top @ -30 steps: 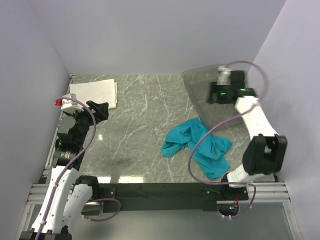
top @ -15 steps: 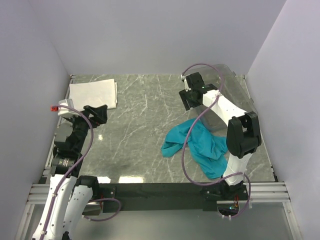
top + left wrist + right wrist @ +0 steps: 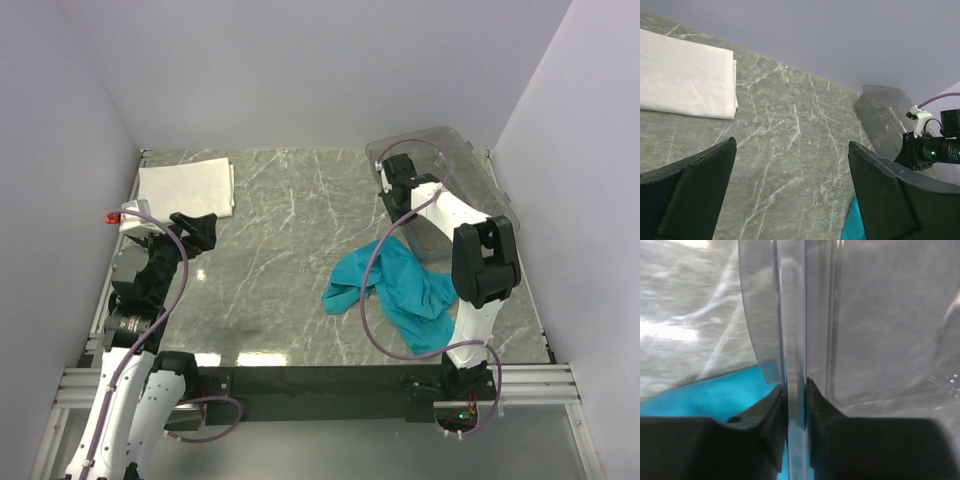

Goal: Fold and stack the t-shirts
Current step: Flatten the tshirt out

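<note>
Top view: the teal t-shirt point(image 3: 400, 290) lies crumpled and unfolded on the desk point(image 3: 290, 250), right of centre, its far edge touching or just under the clear bin point(image 3: 455, 160). The white folded piece point(image 3: 187, 187) lies flat in the far-left corner, well apart from the teal one. The right end effector point(image 3: 396, 180) is at the bin's left wall. The left end effector point(image 3: 200, 228) hovers near the white piece and carries nothing.

Left wrist view: left end effector point(image 3: 790, 200) has its fingers wide apart with only bare desk between them. White piece point(image 3: 685, 80) is at upper left, the tilted bin point(image 3: 885, 115) at right, and a sliver of teal point(image 3: 852, 227) at the bottom edge.

Right wrist view: right end effector point(image 3: 796, 405) is pinched on the bin's thin clear wall point(image 3: 790, 315). Teal cloth point(image 3: 705, 395) shows low on the left beyond it.

Progress, judged: 1 piece looks folded and parked. The teal tee is neither spread, folded nor stacked, so most of the work is left. The bin probably has to be put aside first.
</note>
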Available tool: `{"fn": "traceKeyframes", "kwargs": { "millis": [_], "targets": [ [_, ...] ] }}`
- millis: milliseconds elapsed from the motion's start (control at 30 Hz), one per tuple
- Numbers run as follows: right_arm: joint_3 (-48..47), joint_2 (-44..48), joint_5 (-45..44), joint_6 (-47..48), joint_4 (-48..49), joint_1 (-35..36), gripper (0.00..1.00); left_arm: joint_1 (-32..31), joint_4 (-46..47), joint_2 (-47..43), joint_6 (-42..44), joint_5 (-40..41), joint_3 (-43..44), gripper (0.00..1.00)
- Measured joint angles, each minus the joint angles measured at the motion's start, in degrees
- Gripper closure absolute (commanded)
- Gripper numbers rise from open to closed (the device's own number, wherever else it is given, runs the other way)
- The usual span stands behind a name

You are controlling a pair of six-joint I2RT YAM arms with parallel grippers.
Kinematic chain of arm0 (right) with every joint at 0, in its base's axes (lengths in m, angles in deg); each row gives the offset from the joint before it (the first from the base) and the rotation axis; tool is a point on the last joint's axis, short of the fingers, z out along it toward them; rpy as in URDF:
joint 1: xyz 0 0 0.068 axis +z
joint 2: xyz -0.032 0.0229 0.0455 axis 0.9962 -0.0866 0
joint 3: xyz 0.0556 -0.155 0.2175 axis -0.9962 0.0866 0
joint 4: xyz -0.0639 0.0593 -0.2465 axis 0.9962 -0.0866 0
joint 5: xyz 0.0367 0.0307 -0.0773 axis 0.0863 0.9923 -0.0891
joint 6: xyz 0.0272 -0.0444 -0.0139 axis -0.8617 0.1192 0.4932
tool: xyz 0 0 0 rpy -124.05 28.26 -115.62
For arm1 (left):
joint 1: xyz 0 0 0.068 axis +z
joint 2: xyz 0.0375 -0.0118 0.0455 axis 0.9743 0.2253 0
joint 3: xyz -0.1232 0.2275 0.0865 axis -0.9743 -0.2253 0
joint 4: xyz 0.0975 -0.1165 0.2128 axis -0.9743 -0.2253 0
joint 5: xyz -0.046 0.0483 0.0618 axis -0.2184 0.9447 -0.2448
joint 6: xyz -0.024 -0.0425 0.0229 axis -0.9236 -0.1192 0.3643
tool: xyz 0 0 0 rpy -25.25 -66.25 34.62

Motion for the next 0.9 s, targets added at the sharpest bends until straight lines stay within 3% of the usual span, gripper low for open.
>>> {"fn": "traceKeyframes", "kwargs": {
  "millis": [167, 633, 733, 767, 833, 867, 900],
  "targets": [
    [-0.11, -0.42, -1.20, 0.07, 1.27, -1.99, 0.99, 0.00, 0.07, 0.09, -0.04, -0.11, 0.00, 0.00],
    [-6.10, -4.17, -5.20, -4.94, 1.31, -7.93, 1.00, 0.00, 0.48, 1.11, -0.07, -0.70, 0.00, 0.01],
    [-7.50, -5.90, -5.51, -5.46, 1.36, -9.25, 0.86, 0.00, 0.48, 1.16, -0.07, -0.92, 0.00, 0.01],
    [-7.67, -6.25, -5.55, -5.53, 1.33, -9.57, 0.74, 0.00, 0.48, 1.18, -0.07, -0.98, 0.00, 0.01],
    [-7.98, -6.34, -4.90, -5.77, 0.96, -9.84, 0.60, 0.00, 0.55, 1.31, -0.02, -1.90, 0.00, 0.01],
    [-8.11, -6.34, -4.57, -5.86, 0.90, -9.86, 0.46, 0.00, 0.74, 1.55, 0.00, -2.62, 0.00, 0.01],
    [-8.28, -6.32, -4.13, -5.84, 0.83, -9.86, 0.40, 0.00, 0.98, 1.92, 0.07, -3.87, 0.00, 0.01]
  ]
}}
